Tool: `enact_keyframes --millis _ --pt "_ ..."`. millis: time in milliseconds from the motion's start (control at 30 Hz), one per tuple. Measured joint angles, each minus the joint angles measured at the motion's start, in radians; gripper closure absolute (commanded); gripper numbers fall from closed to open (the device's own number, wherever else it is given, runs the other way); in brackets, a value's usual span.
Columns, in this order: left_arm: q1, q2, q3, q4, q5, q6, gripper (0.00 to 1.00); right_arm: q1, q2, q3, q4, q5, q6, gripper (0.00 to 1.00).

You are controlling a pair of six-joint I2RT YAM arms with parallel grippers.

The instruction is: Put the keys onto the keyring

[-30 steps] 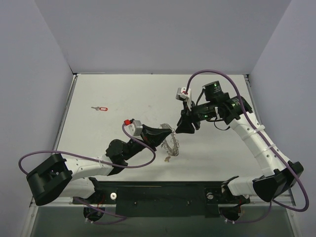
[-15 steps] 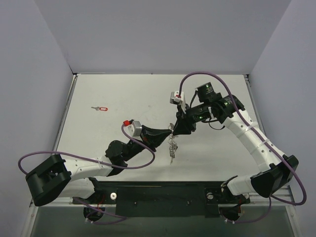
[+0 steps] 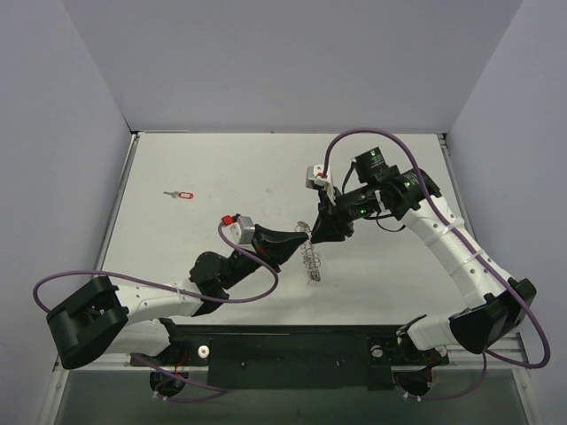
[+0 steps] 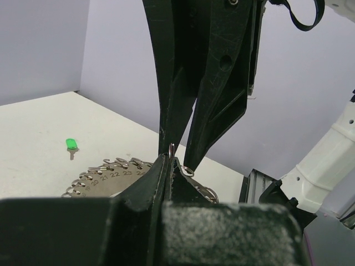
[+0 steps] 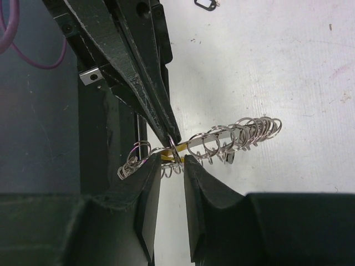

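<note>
Right hand (image 3: 317,235) has swung in onto the keyring (image 3: 312,260), jaws narrowing around its top loop and a yellow key (image 5: 165,152), grip not tellable yet; left hand (image 3: 305,240) stays clamped on the keyring, dangling it over the counter (image 3: 221,168), so threading looks underway.

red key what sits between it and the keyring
In the top view, bare table runs from the red key to the left arm's wrist camera, then comes the left hand, shut on the keyring.

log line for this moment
left pincer: shut on keyring | right pincer: open, straddling keyring | red key: loose, apart
</note>
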Motion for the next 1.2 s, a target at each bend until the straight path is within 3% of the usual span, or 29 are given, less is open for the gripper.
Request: enact_keyframes --millis 167,433,833,1067,1200 --pt "0.000 0.006 0.000 0.000 0.000 -0.013 1.00 0.000 0.000 0.021 -0.029 -0.013 -0.042 0.75" --pt "-0.003 0.018 0.000 0.000 0.007 -0.024 1.00 0.000 0.020 0.058 -0.094 -0.032 -0.152 0.78" --pt "-0.007 0.018 -0.004 0.001 0.024 -0.040 1.00 0.000 0.085 0.116 -0.228 -0.061 -0.342 0.99" --pt "-0.011 0.018 -0.017 0.012 0.030 -0.040 1.00 0.014 0.092 0.122 -0.253 -0.057 -0.357 0.88" --pt "-0.011 0.018 -0.018 0.014 0.029 -0.040 1.00 0.021 0.092 0.124 -0.250 -0.051 -0.338 0.88"
